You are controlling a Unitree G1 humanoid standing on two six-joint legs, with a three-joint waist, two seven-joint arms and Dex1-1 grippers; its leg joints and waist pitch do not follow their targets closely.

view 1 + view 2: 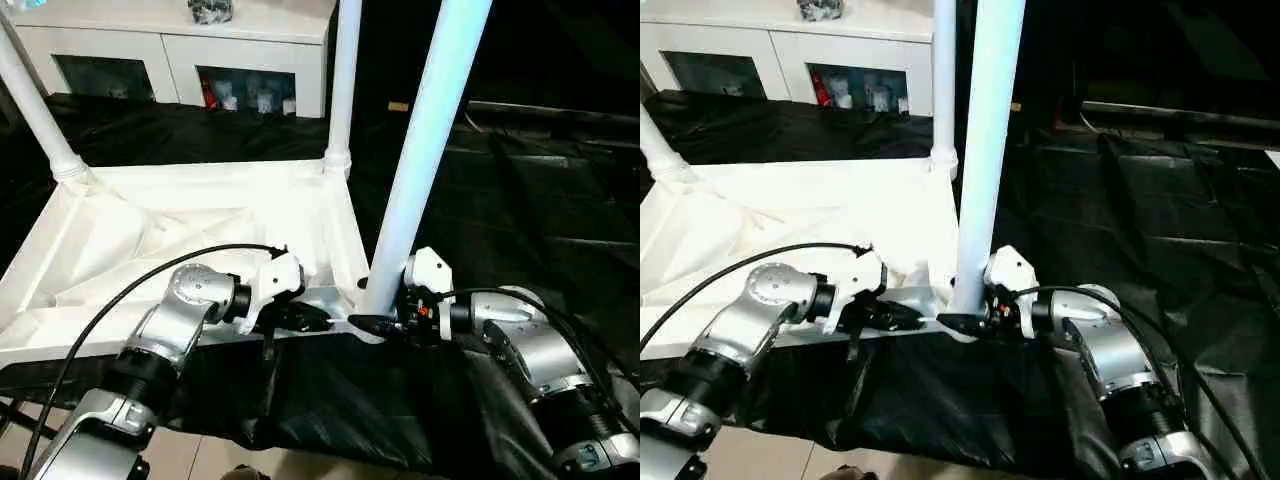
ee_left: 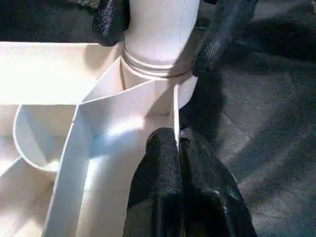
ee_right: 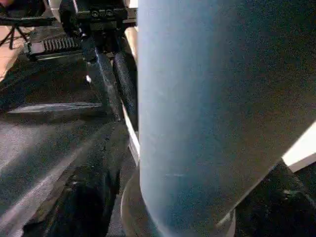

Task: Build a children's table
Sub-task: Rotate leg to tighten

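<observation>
Children's table (image 1: 200, 225) lay upside down on a surface covered with black sheeting (image 1: 520, 200), with its ribbed underside and raised rim turned upward. Three white legs stood upright in the rounded corner sockets: one at the far left corner (image 1: 35, 110), one at the far right corner (image 1: 343, 80), and one at the near right corner (image 1: 425, 140), which was the closest to the robot. The left gripper (image 1: 300, 318) was at the near rim of the top, just to the left of that closest leg. In the left wrist view its two black fingers (image 2: 168, 187) were pressed together, with the thin edge of the rim between them, so it was clamped on the children's table. The right gripper (image 1: 385, 322) was at the base of the closest leg, at its socket. In the left wrist view its fingers (image 2: 217, 39) stood on both sides of the leg's base, one on each side, but I could not tell whether they were really pressing the leg or only close beside it. In the right wrist view the leg took most of the picture, with the left gripper behind it at the rim. Behind the table stood a white cabinet (image 1: 170, 40) with glass doors, and some small things were on its shelves.
</observation>
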